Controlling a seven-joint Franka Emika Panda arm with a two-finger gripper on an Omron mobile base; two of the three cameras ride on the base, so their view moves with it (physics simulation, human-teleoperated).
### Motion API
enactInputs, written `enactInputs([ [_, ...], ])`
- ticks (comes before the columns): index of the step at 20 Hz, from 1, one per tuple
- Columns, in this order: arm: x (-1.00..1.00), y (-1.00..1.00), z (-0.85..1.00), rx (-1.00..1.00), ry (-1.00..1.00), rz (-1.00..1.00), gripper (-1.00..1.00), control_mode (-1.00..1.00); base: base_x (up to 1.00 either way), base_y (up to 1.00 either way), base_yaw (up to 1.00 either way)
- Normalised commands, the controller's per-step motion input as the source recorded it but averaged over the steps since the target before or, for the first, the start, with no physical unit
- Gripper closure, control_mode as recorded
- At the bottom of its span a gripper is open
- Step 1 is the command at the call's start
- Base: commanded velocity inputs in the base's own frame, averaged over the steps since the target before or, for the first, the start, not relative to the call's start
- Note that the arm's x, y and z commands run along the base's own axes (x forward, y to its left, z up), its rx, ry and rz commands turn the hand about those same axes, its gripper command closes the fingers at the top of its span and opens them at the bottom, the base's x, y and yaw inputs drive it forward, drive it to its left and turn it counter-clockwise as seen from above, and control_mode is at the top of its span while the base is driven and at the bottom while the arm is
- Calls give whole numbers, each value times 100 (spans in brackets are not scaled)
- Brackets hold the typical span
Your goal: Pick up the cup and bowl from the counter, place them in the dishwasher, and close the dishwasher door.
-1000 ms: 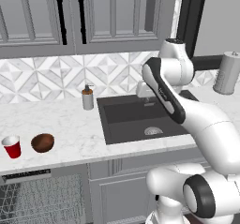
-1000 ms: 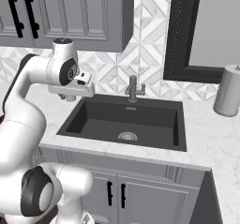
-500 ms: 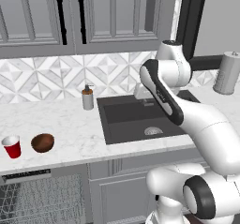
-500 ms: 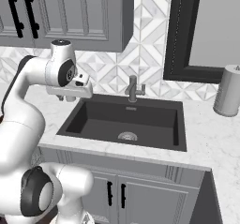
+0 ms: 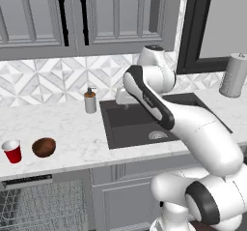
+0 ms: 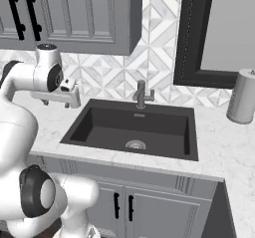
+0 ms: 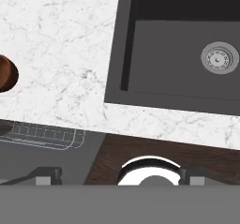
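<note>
Counter (image 5: 72, 133): cup (image 5: 12, 151) at far left, bowl (image 5: 44, 147) just right of it, apart. Dishwasher (image 5: 38, 206) below, rack visible. Gripper (image 6: 56, 103): jaws wide, empty, above sink's (image 6: 134, 130) left edge.

On the tabletop (image 5: 72, 128), the cup (image 5: 12, 151) stood left of the bowl (image 5: 44, 147); the sink (image 5: 140, 123) lay to their right, a soap dispenser (image 5: 90, 101) behind, the dishwasher (image 5: 34, 203) below.
</note>
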Motion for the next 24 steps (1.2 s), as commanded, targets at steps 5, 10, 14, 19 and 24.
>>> enactInputs([
  [5, 13, 99, -9, -5, 6, 13, -100, -100, 0, 0, 0],
  [10, 19, 99, -33, 0, 9, 17, -100, -100, 0, 0, 0],
  [14, 33, 76, -42, 5, 7, 17, -100, -100, 0, 0, 0],
  [19, 39, 81, -72, 1, 2, 15, -100, -100, 0, 0, 0],
  [24, 32, 70, -71, 1, 2, 5, -100, -100, 0, 0, 0],
])
